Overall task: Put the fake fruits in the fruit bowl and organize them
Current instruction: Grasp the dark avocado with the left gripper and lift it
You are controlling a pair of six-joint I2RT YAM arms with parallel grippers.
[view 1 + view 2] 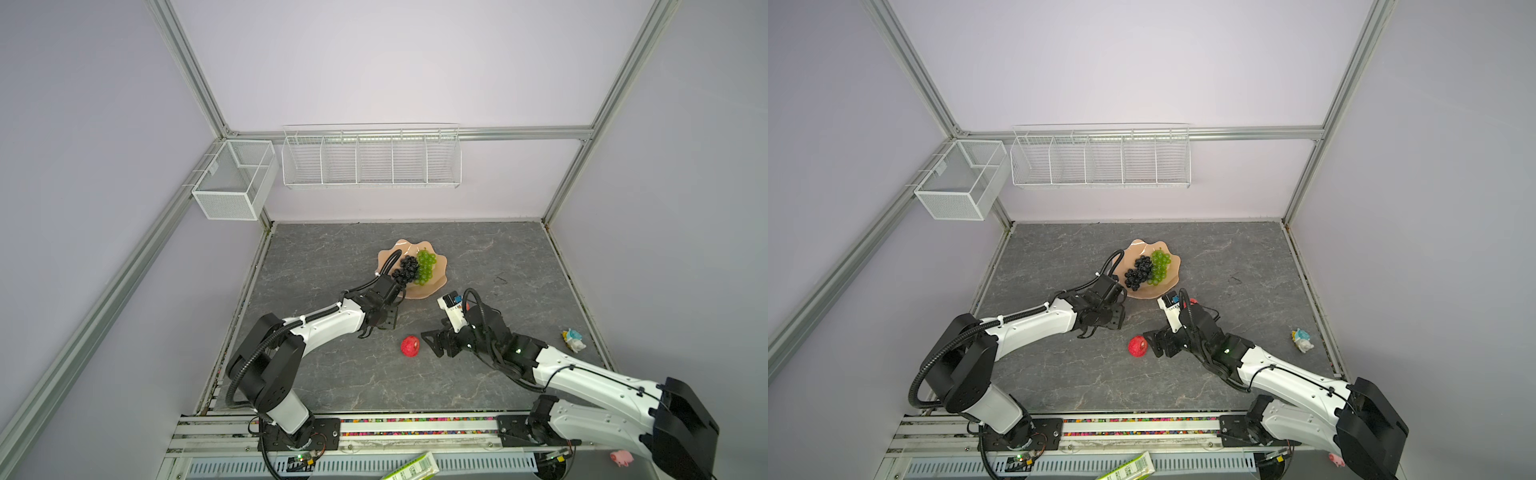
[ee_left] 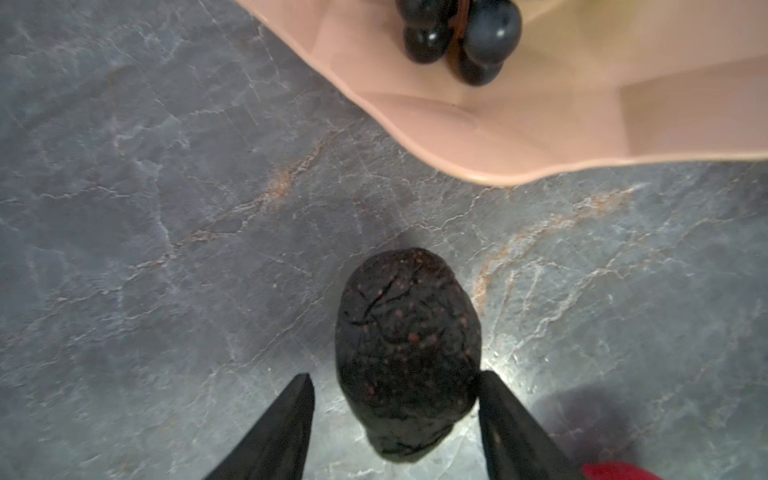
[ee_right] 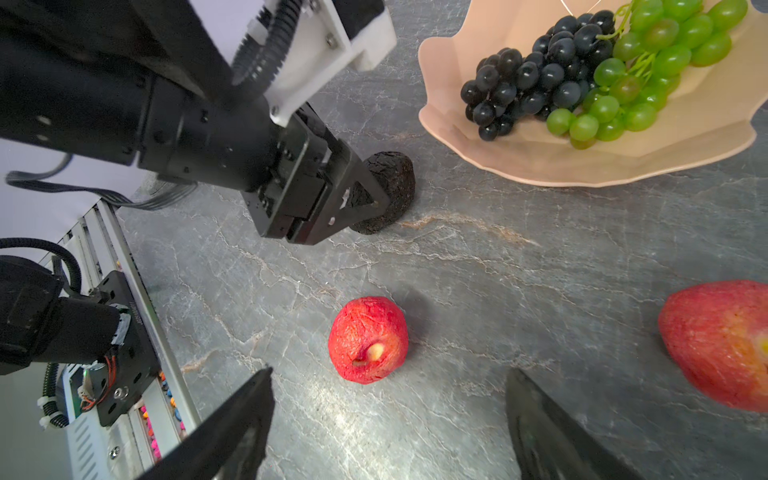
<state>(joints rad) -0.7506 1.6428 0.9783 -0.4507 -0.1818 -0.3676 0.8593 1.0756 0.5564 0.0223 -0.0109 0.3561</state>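
- You can't read any text, brand or number in these views.
- The green-and-white packet (image 1: pixel 411 469) past the bench's near edge carries print, but it is too small for you to make out.
- The white camera mount (image 1: pixel 1170 307) bears dark lettering, which is blurred.

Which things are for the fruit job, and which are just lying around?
For the job: bowl, black grapes, green grapes, avocado, red apple, second red apple.
Just lying about: wire baskets, small colourful toy, pink toy, green packet.
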